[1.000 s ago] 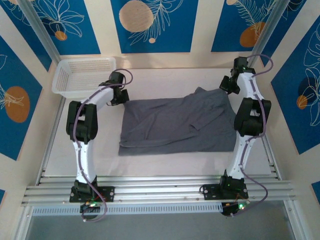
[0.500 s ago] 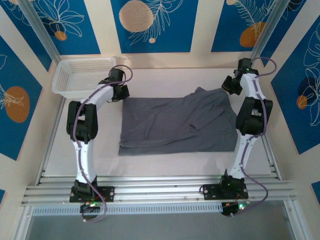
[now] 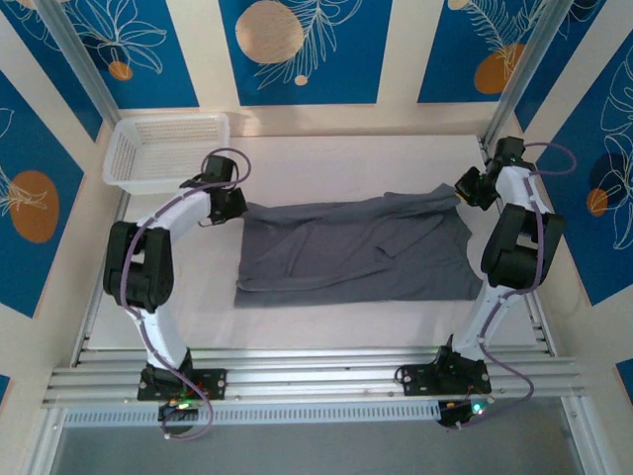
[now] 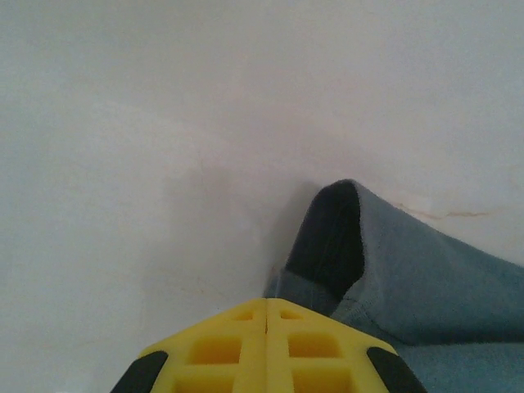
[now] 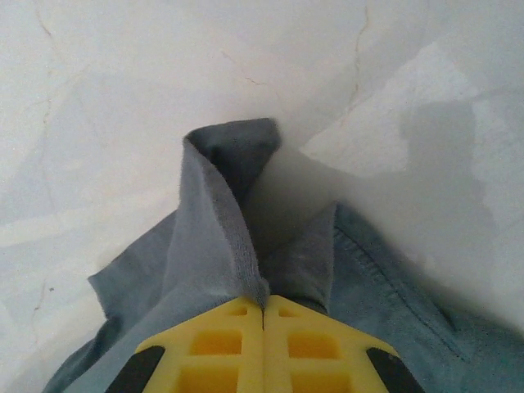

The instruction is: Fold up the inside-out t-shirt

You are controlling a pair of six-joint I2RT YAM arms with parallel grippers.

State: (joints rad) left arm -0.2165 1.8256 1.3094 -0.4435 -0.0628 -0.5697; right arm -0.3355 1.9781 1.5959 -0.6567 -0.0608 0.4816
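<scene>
Robot lab cell: aluminium rails (image 3: pixel 297 377), blue patterned panels (image 3: pixel 297 49).

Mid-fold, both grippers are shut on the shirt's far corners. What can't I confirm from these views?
- Top view: the pinched corners of the t-shirt are hidden under the left gripper and right gripper.
- Wrist views: the yellow fingers cover how deep the cloth sits in each grip, and the frame edges cut off the rest of the shirt.
- Neck tag: too small or folded under to locate.
</scene>
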